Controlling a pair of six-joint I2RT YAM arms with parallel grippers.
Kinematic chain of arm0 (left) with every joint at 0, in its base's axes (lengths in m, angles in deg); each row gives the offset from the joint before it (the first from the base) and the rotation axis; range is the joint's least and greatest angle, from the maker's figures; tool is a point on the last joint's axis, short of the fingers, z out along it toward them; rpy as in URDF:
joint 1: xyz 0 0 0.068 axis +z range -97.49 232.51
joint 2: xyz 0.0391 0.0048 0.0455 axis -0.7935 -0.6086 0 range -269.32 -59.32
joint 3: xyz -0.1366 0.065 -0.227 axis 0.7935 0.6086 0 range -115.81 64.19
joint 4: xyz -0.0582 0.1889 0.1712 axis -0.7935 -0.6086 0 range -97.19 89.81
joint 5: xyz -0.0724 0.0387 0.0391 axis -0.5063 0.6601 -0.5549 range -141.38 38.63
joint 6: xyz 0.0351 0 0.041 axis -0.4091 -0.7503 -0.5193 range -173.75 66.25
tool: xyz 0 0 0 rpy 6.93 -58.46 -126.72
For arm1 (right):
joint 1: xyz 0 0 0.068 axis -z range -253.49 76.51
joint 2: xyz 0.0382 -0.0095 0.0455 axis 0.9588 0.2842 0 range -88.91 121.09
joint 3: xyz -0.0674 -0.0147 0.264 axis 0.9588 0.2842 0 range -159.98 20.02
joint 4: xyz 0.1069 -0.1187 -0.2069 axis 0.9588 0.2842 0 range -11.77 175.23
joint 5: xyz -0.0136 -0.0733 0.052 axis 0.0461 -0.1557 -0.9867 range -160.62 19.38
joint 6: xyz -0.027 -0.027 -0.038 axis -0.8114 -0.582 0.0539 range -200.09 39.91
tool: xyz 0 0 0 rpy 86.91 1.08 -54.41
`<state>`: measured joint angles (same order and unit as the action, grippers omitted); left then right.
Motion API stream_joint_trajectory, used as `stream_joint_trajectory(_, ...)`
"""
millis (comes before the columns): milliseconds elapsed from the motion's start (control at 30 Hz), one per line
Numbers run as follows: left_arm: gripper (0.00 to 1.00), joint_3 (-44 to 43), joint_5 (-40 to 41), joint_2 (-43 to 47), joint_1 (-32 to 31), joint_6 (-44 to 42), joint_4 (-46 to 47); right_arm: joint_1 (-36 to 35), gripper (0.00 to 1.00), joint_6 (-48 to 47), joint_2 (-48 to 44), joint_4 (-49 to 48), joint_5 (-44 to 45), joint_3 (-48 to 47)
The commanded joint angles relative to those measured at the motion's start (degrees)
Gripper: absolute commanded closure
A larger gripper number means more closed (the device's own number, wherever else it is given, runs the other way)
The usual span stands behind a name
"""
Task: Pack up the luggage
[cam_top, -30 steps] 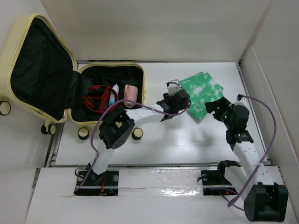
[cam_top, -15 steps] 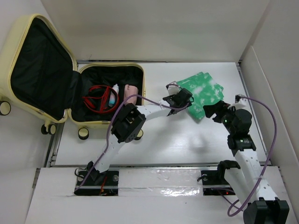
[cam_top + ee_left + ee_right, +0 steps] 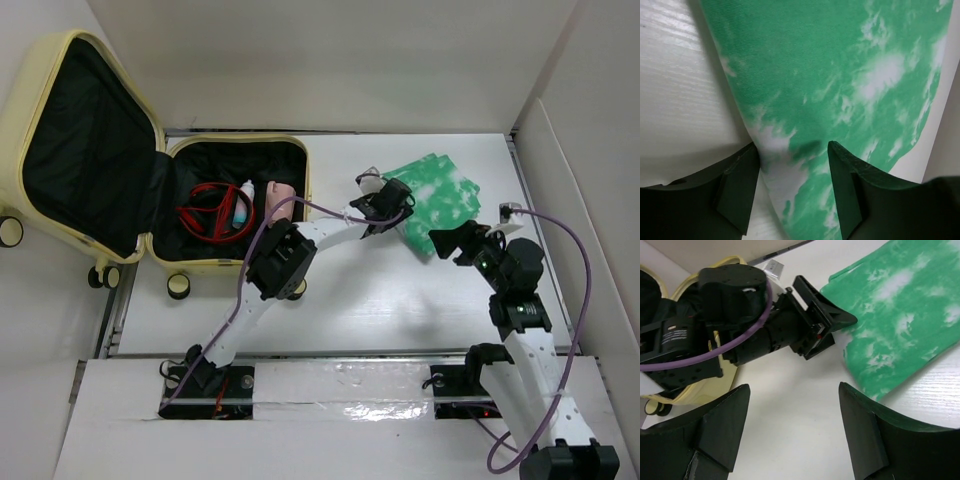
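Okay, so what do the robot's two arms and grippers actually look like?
The left arm and right arm match: white tubular links between chunky black joint housings, with a purple cable looping loosely along each. The left gripper and right gripper are black, each with two blunt wedge-shaped fingers.

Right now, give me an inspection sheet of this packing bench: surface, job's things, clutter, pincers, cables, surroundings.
Surface: white table.
Job's things: suitcase open, lid swung left; red cord, bottle and pink item inside; green cloth lying on the table to its right.
Clutter: nothing seen.
Pincers: left pincer open, astride the cloth's left edge; right pincer open, empty, near the cloth.
Cables: purple cable looped along each arm.
Surroundings: white walls on three sides.
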<state>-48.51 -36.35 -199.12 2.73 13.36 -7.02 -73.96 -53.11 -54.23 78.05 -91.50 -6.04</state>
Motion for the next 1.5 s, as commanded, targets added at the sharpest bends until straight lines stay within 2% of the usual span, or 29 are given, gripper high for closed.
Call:
stream_joint_trajectory(0,0.50,-4.72,-0.44,-3.89,0.12,0.48,-3.98,-0.50,0.23,0.26,-2.51,-0.17,-2.49,-4.78)
stream_joint_trajectory(33,0.55,-6.37,-0.09,-4.33,0.12,0.04,-4.50,-0.50,0.23,0.44,-3.47,0.01,-3.02,-5.22)
stream_joint_trajectory(67,0.76,-6.82,-0.17,-4.85,0.12,-0.83,-4.59,-0.50,0.23,0.87,-4.00,0.01,-3.28,-5.66)
stream_joint_trajectory(133,0.98,-6.22,-0.79,-4.86,0.64,-2.24,-3.37,-0.50,0.23,1.05,-5.40,2.63,-3.64,-7.06)
stream_joint_trajectory(200,1.00,-2.89,-1.23,-2.67,1.17,-4.17,-1.27,-0.50,0.23,0.27,-6.28,3.78,-3.38,-7.86)
stream_joint_trajectory(400,1.00,23.02,-1.32,11.29,1.70,-10.06,12.27,-0.50,0.23,-1.06,-6.38,5.37,-2.76,-7.95)
stream_joint_trajectory(433,1.00,29.67,-1.23,13.05,1.70,-11.29,14.72,-1.02,0.23,-0.97,-6.11,4.41,-3.02,-7.69)
stream_joint_trajectory(567,1.00,41.58,1.13,21.75,1.70,-13.67,18.60,-1.55,0.23,-0.35,-3.92,2.39,-3.55,-6.98)
stream_joint_trajectory(600,0.97,42.91,1.49,22.55,1.70,-13.94,18.78,-1.55,0.23,-0.35,-3.39,2.04,-3.55,-6.98)
stream_joint_trajectory(633,0.84,43.96,1.67,23.00,1.70,-13.94,17.83,-1.55,0.23,-0.26,-2.60,1.25,-3.46,-6.98)
stream_joint_trajectory(667,0.59,44.06,1.93,23.52,1.18,-13.76,17.12,-2.25,0.23,-0.26,-2.34,0.98,-2.94,-6.98)
stream_joint_trajectory(733,0.34,43.98,2.72,23.53,1.18,-13.59,15.63,-3.48,0.23,-0.44,-1.72,0.80,-1.62,-7.33)
stream_joint_trajectory(767,0.31,43.89,2.55,23.35,1.18,-13.59,15.62,-3.49,0.23,-0.53,-1.54,0.80,-1.09,-7.42)
stream_joint_trajectory(867,0.30,41.35,2.03,21.08,1.18,-13.76,14.31,-5.06,0.23,-0.53,-1.37,0.89,0.84,-7.95)
stream_joint_trajectory(1033,0.41,32.83,-0.43,14.57,0.65,-12.63,10.79,-8.75,0.23,0.35,-1.10,-1.30,3.21,-7.51)
stream_joint_trajectory(1133,0.50,32.98,-1.58,12.11,1.17,-9.91,12.97,-11.03,0.23,0.44,-1.36,-1.13,4.71,-7.25)
stream_joint_trajectory(1200,0.60,34.30,-2.63,11.93,1.18,-8.76,15.34,-11.57,0.23,0.35,-1.71,-1.04,6.03,-6.81)
stream_joint_trajectory(1233,0.61,36.31,-2.37,12.19,1.18,-8.14,18.05,-12.44,0.23,0.35,-2.07,-1.22,6.38,-6.63)
stream_joint_trajectory(1367,0.98,39.66,-2.63,12.98,1.18,-7.96,22.47,-13.77,0.23,0.70,-2.24,-1.31,6.91,-6.37)
stream_joint_trajectory(1467,1.00,42.64,-2.37,14.73,1.18,-9.10,24.58,-14.38,0.23,0.70,-3.21,-0.61,7.08,-6.63)
